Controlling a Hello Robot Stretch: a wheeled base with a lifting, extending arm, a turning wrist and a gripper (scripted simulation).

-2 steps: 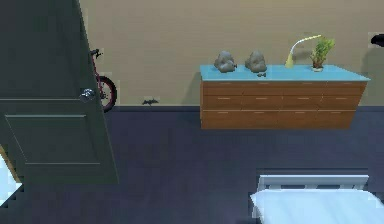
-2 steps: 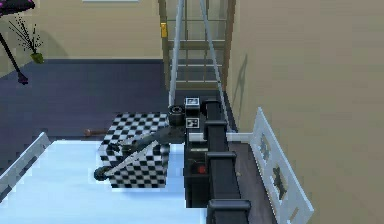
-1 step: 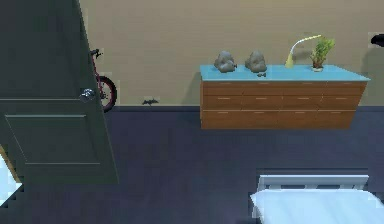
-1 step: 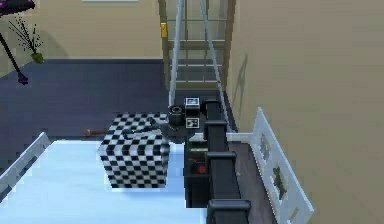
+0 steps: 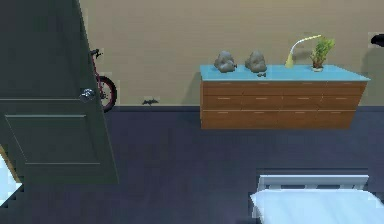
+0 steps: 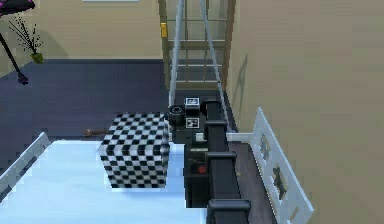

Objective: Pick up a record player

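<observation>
My pincer [image 6: 178, 110] sits at the far end of my dark arm [image 6: 218, 175], above a pale bed [image 6: 50, 190]. I cannot tell whether it is open, closed or holding anything. Just beside it a black-and-white checkered cube [image 6: 137, 150] rests on the bed. Farther out, a ladder-like metal frame [image 6: 200, 50] stands at a doorway. Ahead, past a dark door [image 5: 50, 90] and a bicycle wheel [image 5: 104, 92], a wooden dresser [image 5: 280, 105] carries two grey rocks [image 5: 225, 62] and a potted plant [image 5: 320, 52]. I cannot tell where the record player is. I judge it will be rigid, fairly heavy and fragile at its tonearm and lid, so I should grip the solid base by its sides.
</observation>
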